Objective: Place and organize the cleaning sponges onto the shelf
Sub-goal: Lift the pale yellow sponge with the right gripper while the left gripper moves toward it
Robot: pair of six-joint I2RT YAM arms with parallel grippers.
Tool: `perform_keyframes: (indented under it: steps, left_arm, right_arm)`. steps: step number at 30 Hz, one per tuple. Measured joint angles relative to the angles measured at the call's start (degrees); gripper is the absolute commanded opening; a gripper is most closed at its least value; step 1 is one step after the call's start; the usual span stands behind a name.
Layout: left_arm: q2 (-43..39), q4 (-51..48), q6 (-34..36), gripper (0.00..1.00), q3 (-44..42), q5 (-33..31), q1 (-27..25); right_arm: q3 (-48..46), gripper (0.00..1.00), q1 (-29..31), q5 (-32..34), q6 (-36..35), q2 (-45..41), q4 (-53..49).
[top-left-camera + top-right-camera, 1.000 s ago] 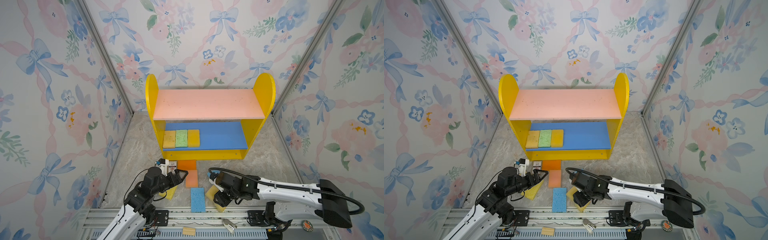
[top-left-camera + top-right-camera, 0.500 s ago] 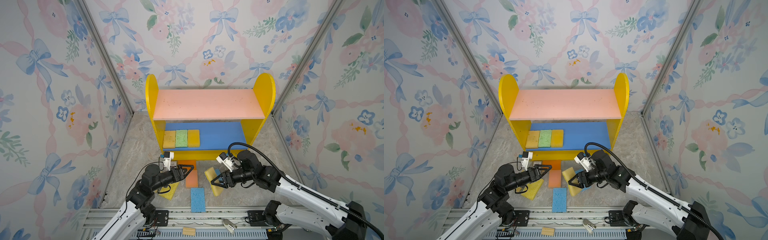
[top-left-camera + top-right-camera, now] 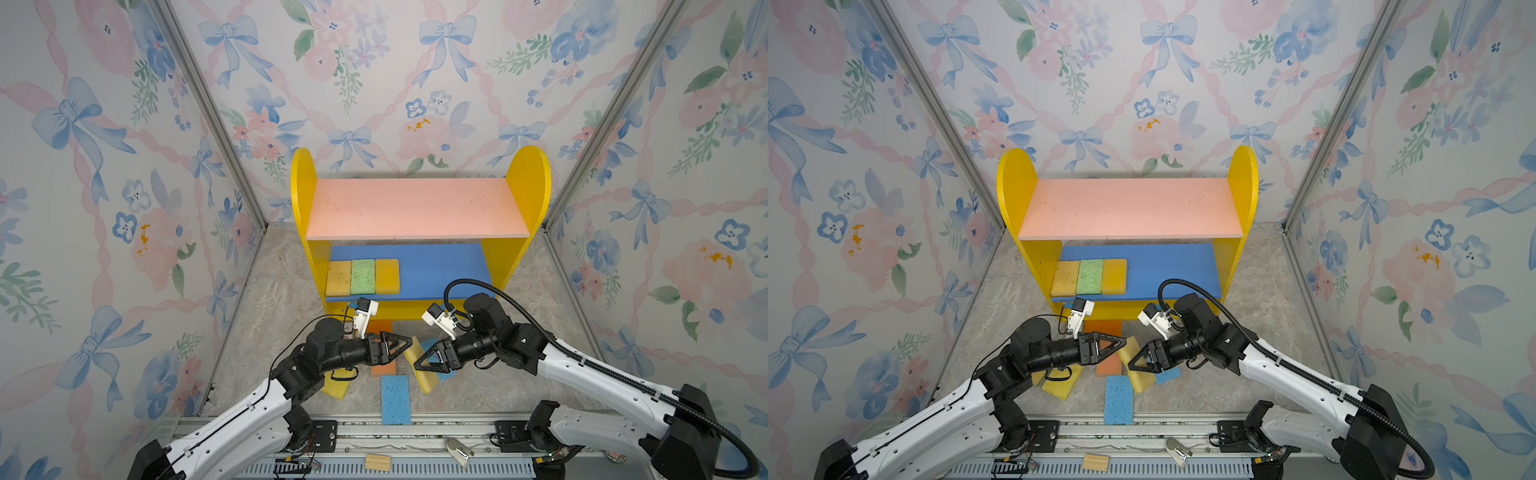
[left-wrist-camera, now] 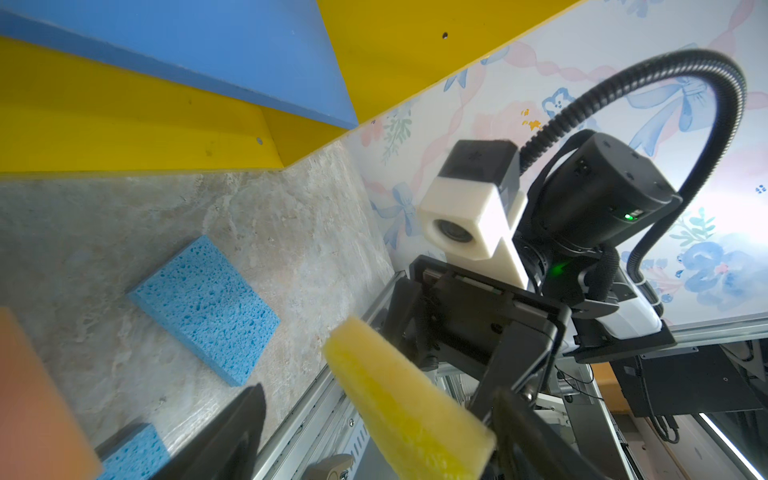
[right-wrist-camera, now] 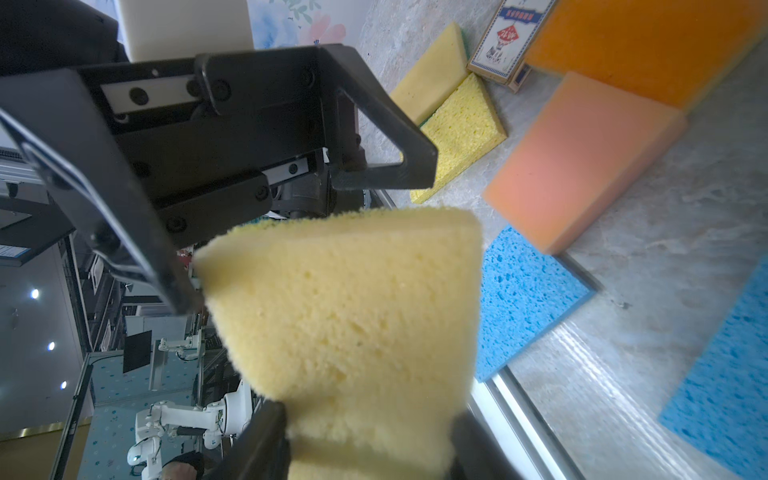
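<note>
The right end effector (image 3: pixel 419 364) is pinching the pale yellow sponge (image 3: pixel 424 380) above the worktop (image 3: pixel 478 395), short of the shelf (image 3: pixel 528 195), so the spread left end effector (image 3: pixel 405 343) should be closing squarely on its free end.

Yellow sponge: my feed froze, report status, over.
Right gripper shut on yellow sponge, held in the air. Left gripper open, jaws straddling its far end. Shelf: three sponges on lower board. Path to it looks open.
</note>
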Motion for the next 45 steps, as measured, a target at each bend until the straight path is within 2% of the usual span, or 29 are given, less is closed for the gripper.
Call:
perform_keyframes:
  steps: [3,5,8,10,12,14,16,18,21,26,32,35,45]
  left_arm:
    - [1.9,0.7,0.1,0.57,0.6,-0.2,-0.9]
    - [3.0,1.0,0.3,0.52,1.4,-0.5,-1.7]
    - [4.8,1.2,0.3,0.3,2.6,-0.6,-3.0]
    - [5.8,1.5,0.3,0.1,2.8,-0.9,-3.3]
    - [6.4,1.6,0.3,0.0,2.8,-1.1,-3.4]
    - [6.6,1.7,0.5,0.0,2.7,-1.1,-3.5]
    - [6.6,2.0,0.5,0.0,2.7,-1.1,-3.5]
    - [6.4,2.7,0.5,0.0,2.4,-1.0,-3.6]
    - [5.1,3.9,0.2,0.0,1.0,-0.5,-3.0]
    - [2.0,8.3,-3.0,0.0,-2.4,1.7,0.1]
    - [-1.5,11.3,-5.0,0.0,-2.4,3.9,0.6]
    - [-2.7,12.1,-5.6,0.0,-2.4,4.6,0.7]
    - [-3.0,12.9,-6.6,0.0,-2.4,5.0,1.4]
  right_arm:
    - [1.6,0.53,0.0,1.6,-1.3,0.7,-2.9]
    - [2.3,0.53,0.3,2.8,-2.1,1.2,-4.6]
    - [3.1,0.53,0.7,4.7,-3.2,1.6,-6.4]
    - [3.6,0.53,0.8,6.0,-3.8,1.7,-7.7]
    - [3.9,0.57,0.9,7.2,-4.3,1.8,-8.6]
    - [4.0,0.71,0.9,8.2,-4.5,1.8,-9.2]
    - [4.1,0.91,0.8,9.1,-4.7,1.7,-9.5]
    - [4.1,0.97,0.4,9.8,-4.8,1.3,-9.7]
    - [3.5,0.98,-1.6,9.5,-4.9,-1.1,-9.6]
    - [1.3,0.92,-4.7,5.3,-4.3,-6.2,-9.3]
    - [-0.5,0.84,-5.7,0.9,-3.2,-8.2,-8.9]
    - [-0.7,0.76,-5.8,-0.7,-2.5,-8.8,-8.3]
    - [-2.4,0.32,-6.1,-3.9,1.8,-11.1,-4.1]
